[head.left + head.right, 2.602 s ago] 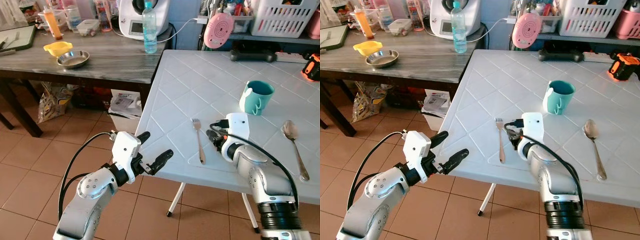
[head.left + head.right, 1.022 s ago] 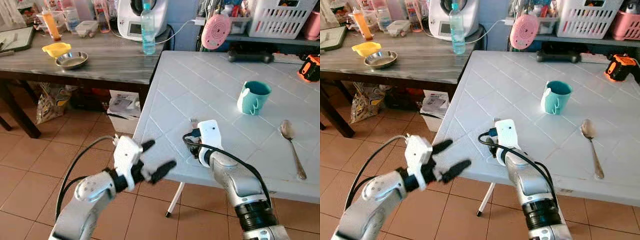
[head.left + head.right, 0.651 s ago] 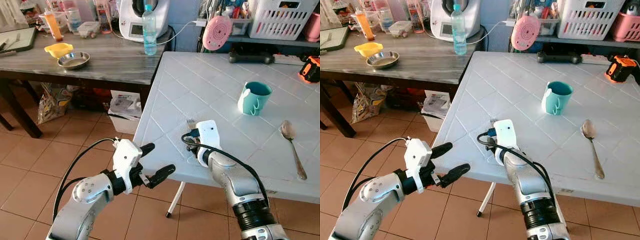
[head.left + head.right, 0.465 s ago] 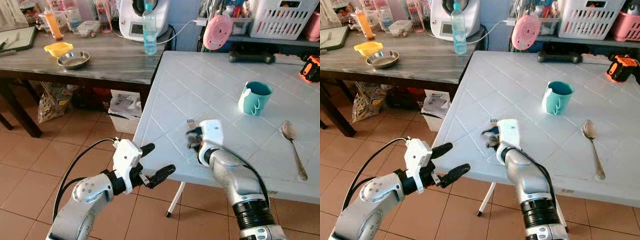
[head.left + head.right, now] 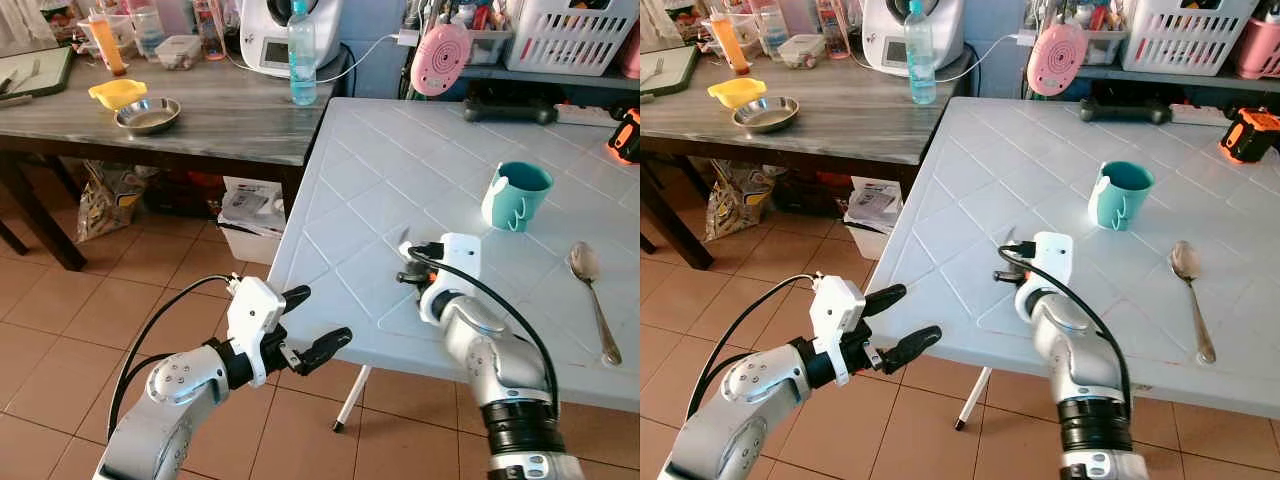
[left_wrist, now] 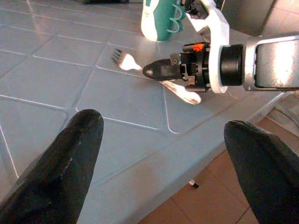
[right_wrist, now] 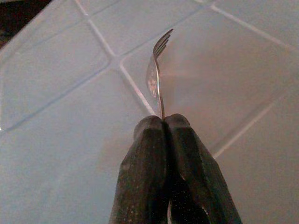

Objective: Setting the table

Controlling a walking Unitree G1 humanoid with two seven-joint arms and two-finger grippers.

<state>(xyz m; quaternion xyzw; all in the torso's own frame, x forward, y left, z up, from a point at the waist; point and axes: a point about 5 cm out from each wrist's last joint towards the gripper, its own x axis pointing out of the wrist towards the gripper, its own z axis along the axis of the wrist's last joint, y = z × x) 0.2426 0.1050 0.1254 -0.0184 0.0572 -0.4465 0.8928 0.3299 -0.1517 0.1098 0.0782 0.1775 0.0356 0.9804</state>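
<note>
A metal fork (image 7: 156,77) is pinched at its neck by my right gripper (image 7: 163,122), which is shut on it low over the white table (image 5: 360,160), near the front edge. Its tines (image 5: 403,238) point away from me, and its handle (image 6: 186,95) runs back under the gripper (image 6: 150,70). A teal mug (image 5: 515,195) stands further back on the right, and a spoon (image 5: 592,295) lies to the right of it. My left gripper (image 5: 312,322) is open, held in the air just off the table's front left corner.
A grey wooden side table (image 5: 230,110) stands to the left with a water bottle (image 5: 301,52), a steel bowl (image 5: 147,115) and a white appliance (image 5: 280,35). A pink round object (image 5: 441,58) and a black bar (image 5: 505,108) sit at the white table's far edge. The floor is tiled.
My right gripper closed on the fork, which lay loose on the table 2.6 s ago, and has carried it a little to the right. The left arm has barely moved.
</note>
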